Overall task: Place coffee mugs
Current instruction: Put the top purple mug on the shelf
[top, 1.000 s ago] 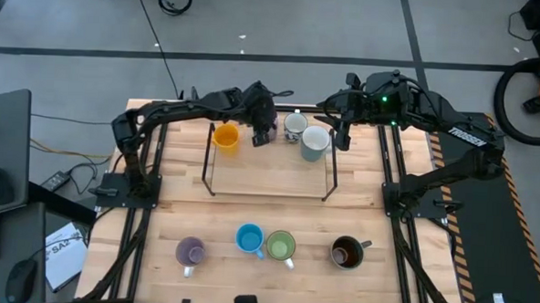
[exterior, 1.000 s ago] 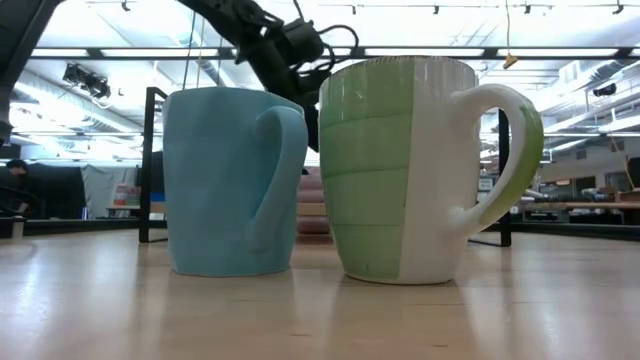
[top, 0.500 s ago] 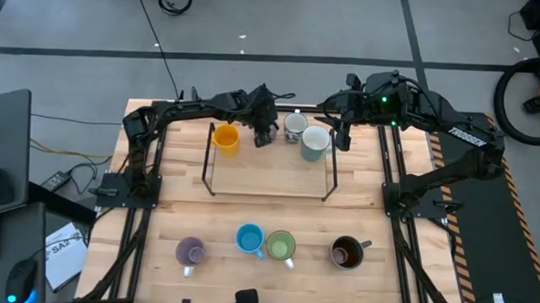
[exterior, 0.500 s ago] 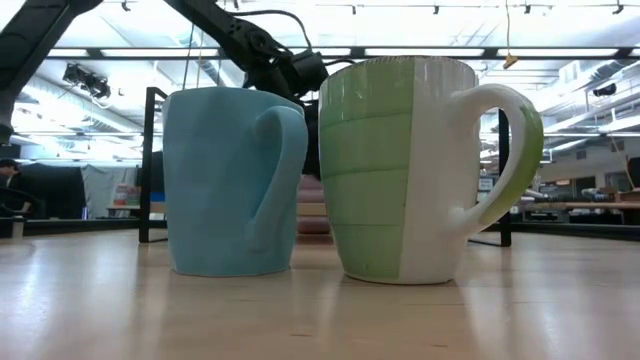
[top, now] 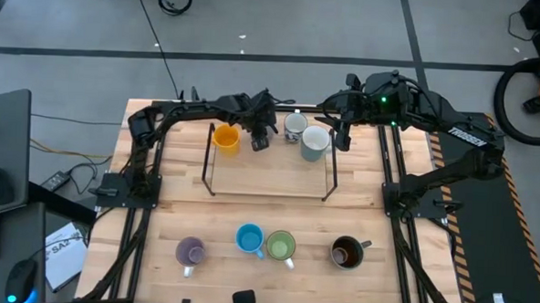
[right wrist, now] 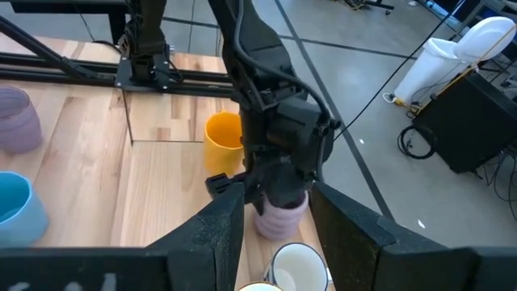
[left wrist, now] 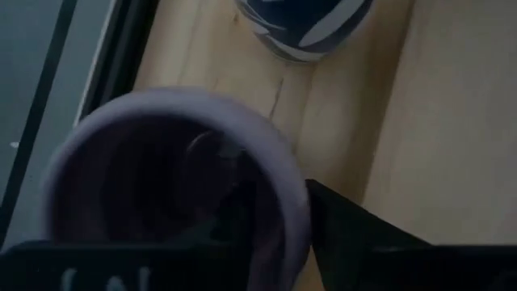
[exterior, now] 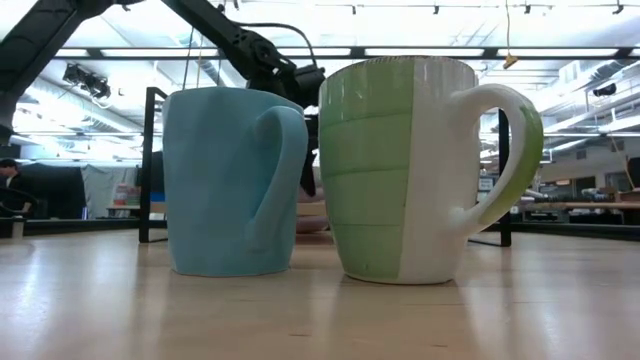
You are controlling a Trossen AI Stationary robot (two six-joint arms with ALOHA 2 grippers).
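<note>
Far mug: we see a lavender mug [right wrist: 281, 217] at the far middle of the surface [top: 267, 211], inside the black wire frame [top: 268, 161], between the orange mug [top: 225, 137] on its left and the white patterned mug [top: 295, 125] on its right. In the high view the arm covers it. Its hollow [left wrist: 153, 178] looks dark; we cannot tell whether anything lies in it.

Left jaws: the left gripper [top: 261, 137] stands over this mug, closing on its rim, with one finger [left wrist: 355, 234] outside the wall and the other down inside the cup.

Far row: beside the patterned mug, touching or nearly so, stands a pale grey-white mug [top: 314, 142]. The orange mug looks empty.

Right jaws: the right gripper [top: 342, 135] hangs at the frame's far right corner, just right of the pale mug. Its jaws are partly open and hold nothing, as the right wrist view shows.

Near row: a second lavender mug [top: 190, 252] on the left, then the blue mug [top: 250, 238] and the green mug [top: 280, 247] close side by side, then the dark brown mug [top: 346, 253] on the right, with a pale patch inside it that we cannot identify. All four stand upright.
</note>
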